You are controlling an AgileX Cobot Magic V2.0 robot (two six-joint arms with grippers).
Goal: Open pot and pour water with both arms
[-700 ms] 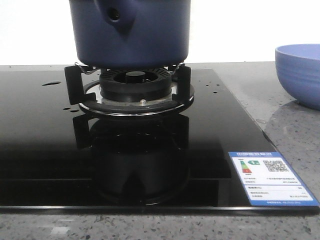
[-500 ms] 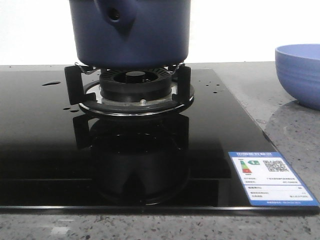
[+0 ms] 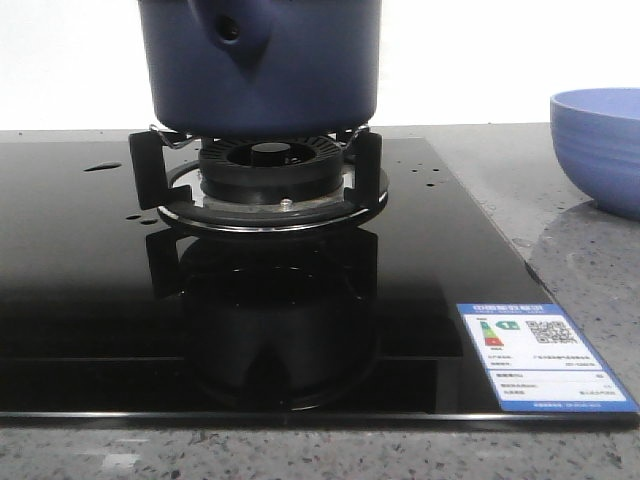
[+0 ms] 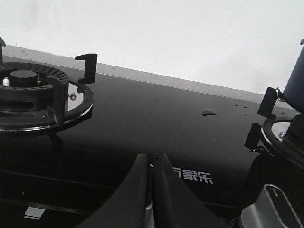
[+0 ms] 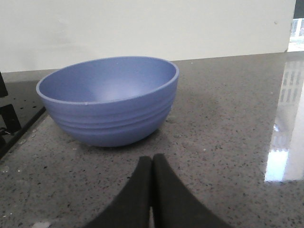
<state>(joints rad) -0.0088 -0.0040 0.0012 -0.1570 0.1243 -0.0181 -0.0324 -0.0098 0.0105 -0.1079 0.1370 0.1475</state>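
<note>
The dark navy pot (image 3: 262, 65) stands on the gas burner (image 3: 268, 175) at the back middle of the black glass hob, its stubby holed projection (image 3: 231, 30) facing me; its top is cut off by the frame. A sliver of the pot (image 4: 295, 85) shows in the left wrist view. My left gripper (image 4: 152, 159) is shut and empty, low over the hob glass between the two burners. My right gripper (image 5: 152, 160) is shut and empty, low over the stone counter just short of the bowl. Neither gripper shows in the front view.
A periwinkle ribbed bowl (image 5: 108, 99) sits on the grey speckled counter right of the hob, also in the front view as the bowl (image 3: 598, 145). A second burner (image 4: 33, 92) lies on the hob's left. A metal knob (image 4: 270, 211) is near the left gripper. An energy label (image 3: 540, 355) is stuck to the hob's front right.
</note>
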